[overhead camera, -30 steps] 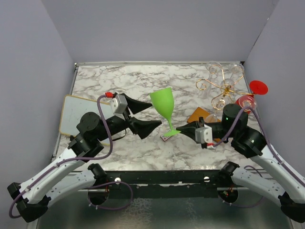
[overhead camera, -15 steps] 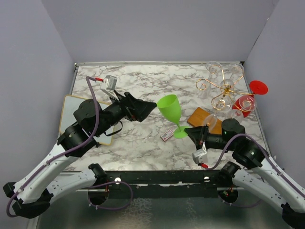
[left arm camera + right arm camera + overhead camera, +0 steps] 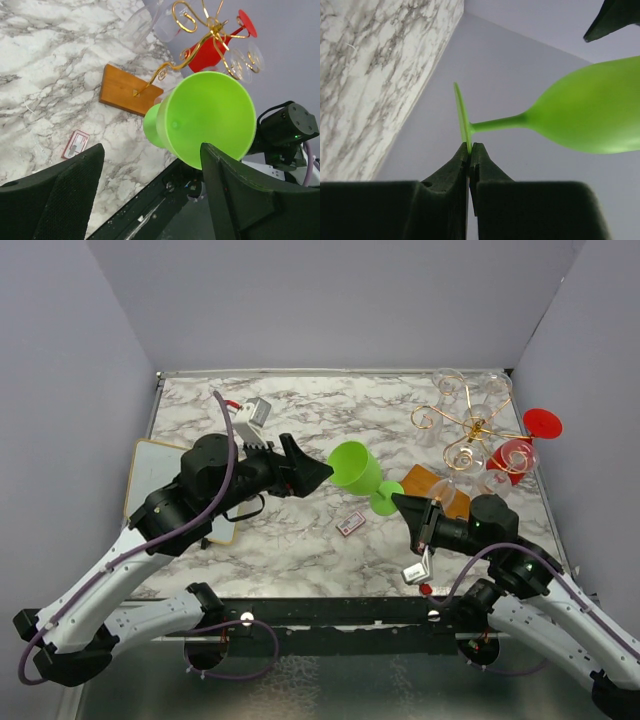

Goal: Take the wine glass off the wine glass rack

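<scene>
A green wine glass (image 3: 356, 468) is held tilted on its side above the table, off the wine glass rack (image 3: 470, 426). My right gripper (image 3: 398, 502) is shut on the rim of the glass's foot (image 3: 462, 120). The stem and bowl (image 3: 590, 120) point away from it. My left gripper (image 3: 318, 475) is open and empty, close to the bowl's mouth (image 3: 207, 117) with one finger in front of it and the other off to its left. The gold wire rack on its brown wooden base (image 3: 127, 90) carries a red glass (image 3: 513, 455) and clear glasses (image 3: 450, 382).
A white board (image 3: 160, 480) lies at the table's left edge under the left arm. A small card (image 3: 350, 524) lies on the marble (image 3: 300, 410) near the middle. Grey walls close in the back and both sides.
The right gripper has dropped and turned, tipping the green glass from nearly upright onto its side, mouth towards the left arm. The left gripper has turned to face the mouth.
</scene>
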`<control>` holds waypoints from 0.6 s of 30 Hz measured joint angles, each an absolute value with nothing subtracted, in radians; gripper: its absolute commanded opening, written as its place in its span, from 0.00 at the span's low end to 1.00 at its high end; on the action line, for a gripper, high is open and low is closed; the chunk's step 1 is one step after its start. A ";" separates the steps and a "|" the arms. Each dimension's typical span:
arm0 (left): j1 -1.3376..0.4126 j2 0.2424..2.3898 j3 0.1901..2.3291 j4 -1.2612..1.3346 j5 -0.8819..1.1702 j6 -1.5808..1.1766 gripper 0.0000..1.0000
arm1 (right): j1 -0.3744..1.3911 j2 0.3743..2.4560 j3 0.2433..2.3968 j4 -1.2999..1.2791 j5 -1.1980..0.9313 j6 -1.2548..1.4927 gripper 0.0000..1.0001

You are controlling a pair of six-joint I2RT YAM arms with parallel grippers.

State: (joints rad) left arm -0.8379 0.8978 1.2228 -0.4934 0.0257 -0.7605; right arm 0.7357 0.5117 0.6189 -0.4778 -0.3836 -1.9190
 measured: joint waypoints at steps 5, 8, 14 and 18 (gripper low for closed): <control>-0.838 0.953 1.241 -0.537 0.054 -0.742 0.58 | 0.741 0.511 0.601 -0.445 -0.366 -2.004 0.02; -0.838 0.981 1.263 -0.562 0.058 -0.725 0.48 | 0.745 0.512 0.585 -0.431 -0.342 -2.043 0.02; -0.838 1.006 1.296 -0.604 0.058 -0.681 0.38 | 0.762 0.532 0.579 -0.410 -0.292 -2.054 0.02; -0.838 1.028 1.304 -0.629 0.058 -0.654 0.34 | 0.776 0.548 0.569 -0.394 -0.270 -2.054 0.02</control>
State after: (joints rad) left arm -0.8379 1.0275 1.3041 -0.6289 0.0582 -0.6537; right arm 0.7757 0.5476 0.5694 -0.3939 -0.2703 -2.0541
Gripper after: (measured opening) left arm 0.374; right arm 0.026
